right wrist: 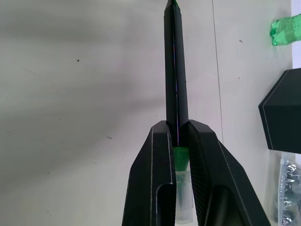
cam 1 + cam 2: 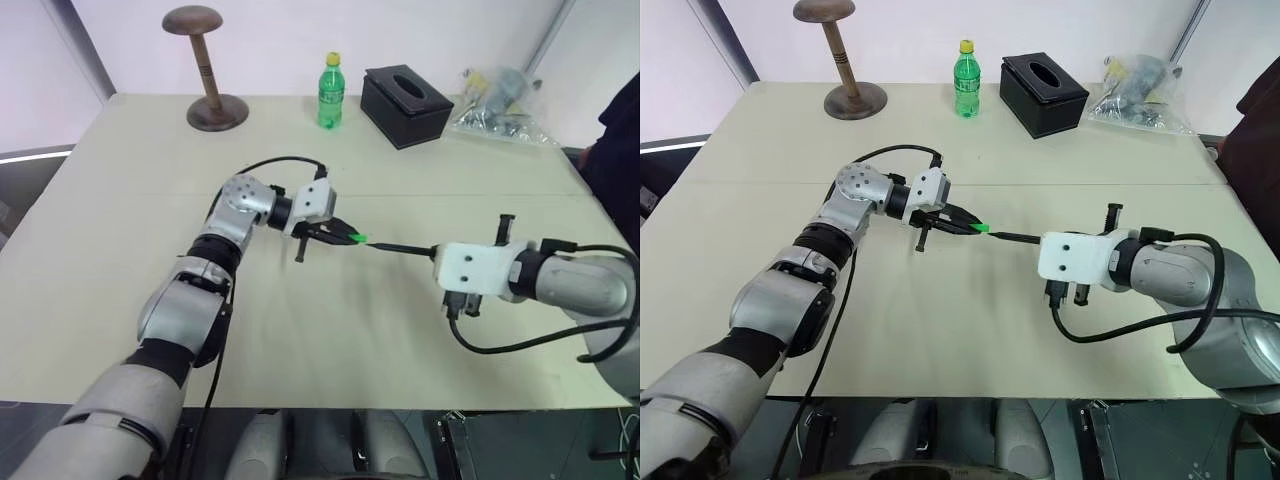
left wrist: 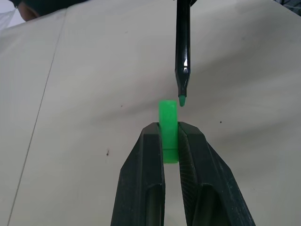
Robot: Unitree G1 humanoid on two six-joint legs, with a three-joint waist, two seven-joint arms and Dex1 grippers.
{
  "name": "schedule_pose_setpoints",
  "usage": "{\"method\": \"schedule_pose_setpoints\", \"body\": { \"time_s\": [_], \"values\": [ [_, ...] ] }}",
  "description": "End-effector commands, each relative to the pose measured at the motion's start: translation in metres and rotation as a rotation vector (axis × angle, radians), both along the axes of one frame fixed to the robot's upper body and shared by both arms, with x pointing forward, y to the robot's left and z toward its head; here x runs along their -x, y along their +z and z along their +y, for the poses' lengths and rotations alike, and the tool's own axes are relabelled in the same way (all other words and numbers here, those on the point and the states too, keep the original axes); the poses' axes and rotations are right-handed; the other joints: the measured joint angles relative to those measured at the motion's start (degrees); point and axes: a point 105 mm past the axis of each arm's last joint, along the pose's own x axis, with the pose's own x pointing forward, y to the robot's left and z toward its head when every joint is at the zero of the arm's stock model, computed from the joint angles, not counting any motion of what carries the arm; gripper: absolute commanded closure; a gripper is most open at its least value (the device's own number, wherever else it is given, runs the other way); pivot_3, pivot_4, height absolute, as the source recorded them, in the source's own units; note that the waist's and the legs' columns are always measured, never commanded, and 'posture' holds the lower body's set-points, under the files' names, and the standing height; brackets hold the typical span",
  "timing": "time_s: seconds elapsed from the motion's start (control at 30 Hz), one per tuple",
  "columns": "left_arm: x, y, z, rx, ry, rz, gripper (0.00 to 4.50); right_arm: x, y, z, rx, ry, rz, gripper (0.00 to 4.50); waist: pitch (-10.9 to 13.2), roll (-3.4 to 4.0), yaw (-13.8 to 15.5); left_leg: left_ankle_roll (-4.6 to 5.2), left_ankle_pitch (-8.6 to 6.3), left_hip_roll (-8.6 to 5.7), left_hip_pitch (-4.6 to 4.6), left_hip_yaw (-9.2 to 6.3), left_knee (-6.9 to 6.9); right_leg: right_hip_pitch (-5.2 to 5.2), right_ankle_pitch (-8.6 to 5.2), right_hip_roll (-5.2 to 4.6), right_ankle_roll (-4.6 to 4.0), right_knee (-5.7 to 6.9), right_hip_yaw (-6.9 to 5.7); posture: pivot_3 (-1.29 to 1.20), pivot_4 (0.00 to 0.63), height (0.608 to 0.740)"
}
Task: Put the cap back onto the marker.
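Observation:
Above the middle of the table my left gripper [image 3: 170, 136] is shut on the small bright green cap [image 3: 168, 123], whose open end points toward the marker. The thin black marker [image 1: 175, 80] sticks out of my right gripper [image 1: 177, 129], which is shut on its rear end. In the left wrist view the marker's pale green tip [image 3: 181, 100] hangs just past the cap's mouth, slightly to one side, not inside it. In the head views the cap [image 2: 357, 239] and the marker [image 2: 402, 247] meet almost end to end between the two grippers.
At the table's far edge stand a wooden hat stand [image 2: 209, 70], a green bottle with a yellow lid [image 2: 330, 92], a black tissue box [image 2: 406, 104] and a clear bag of items [image 2: 500, 100]. A dark sleeve [image 2: 617, 150] shows at the right.

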Motion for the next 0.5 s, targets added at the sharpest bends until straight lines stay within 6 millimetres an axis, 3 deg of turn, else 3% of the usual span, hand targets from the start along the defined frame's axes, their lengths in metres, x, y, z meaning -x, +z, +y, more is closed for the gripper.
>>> {"method": "schedule_pose_setpoints", "body": {
  "time_s": [0.03, 0.5],
  "values": [
    [-0.0009, 0.0115, -0.0023, 0.004, -0.016, -0.041, 4.50, 0.0018, 0.0102, 0.0056, 0.007, 0.027, -0.045, 4.46, 0.00, 0.00, 0.00, 0.00, 0.00, 0.00, 0.00, 0.00, 0.00, 0.00, 0.00, 0.00, 0.00, 0.00, 0.00, 0.00, 0.150, 0.740],
    [0.0009, 0.0089, -0.0030, -0.001, -0.027, -0.035, 4.50, 0.0025, 0.0104, -0.0033, 0.023, 0.003, -0.036, 4.46, 0.00, 0.00, 0.01, 0.00, 0.00, 0.00, 0.00, 0.00, 0.00, 0.00, 0.00, 0.00, 0.00, 0.00, 0.00, 0.00, 0.150, 0.740]
  ]
}}
